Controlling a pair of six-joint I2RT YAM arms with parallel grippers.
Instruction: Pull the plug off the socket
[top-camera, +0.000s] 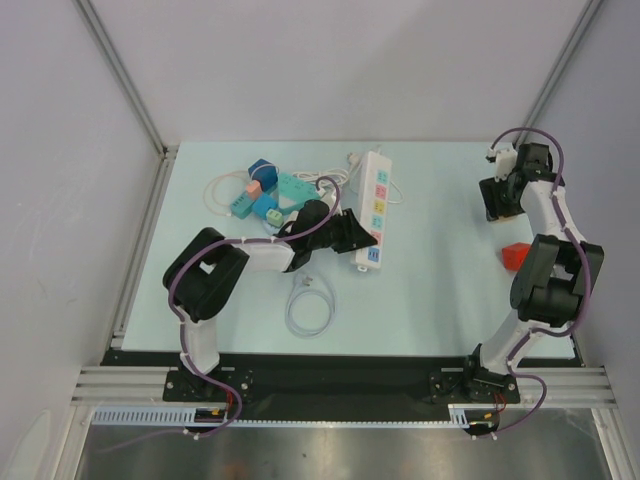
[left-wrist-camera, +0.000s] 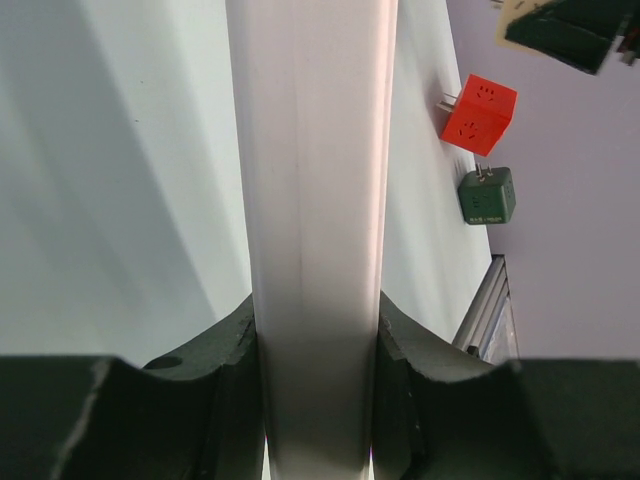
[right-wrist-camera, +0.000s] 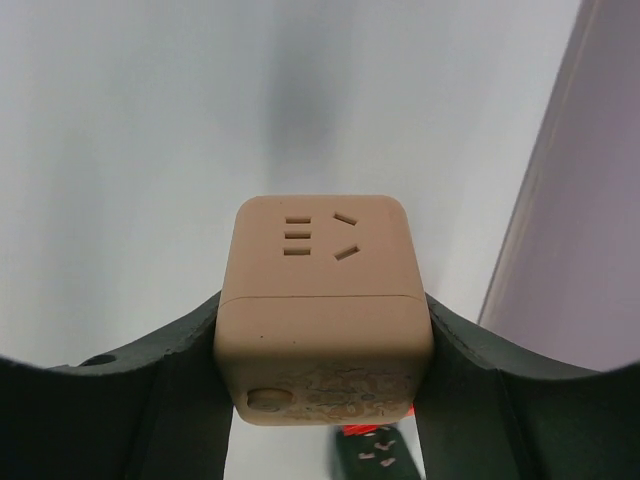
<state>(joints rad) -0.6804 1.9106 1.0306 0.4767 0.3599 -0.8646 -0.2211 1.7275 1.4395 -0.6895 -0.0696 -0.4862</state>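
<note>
Left pincer (left-wrist-camera: 318, 340) astride socket strip (top-camera: 372, 210), long axis near-to-far

Top view's not much help on the grip: the left claw (top-camera: 347, 233) sits over the left side of the power strip (top-camera: 372, 205) toward its near end, so where the fingers meet it is covered. From the left wrist the strip runs off both the top and bottom edges. A dark shape (left-wrist-camera: 565, 35) in the upper right corner is clipped too, and I can't tell what it is. The beige cube (right-wrist-camera: 322, 300) in the right claw (right-wrist-camera: 325, 345) hides its own prong side. The red cube (top-camera: 514, 256) is half tucked behind the right arm (top-camera: 555, 275). The pile of cubes (top-camera: 265, 192) is too small to sort out.
</note>
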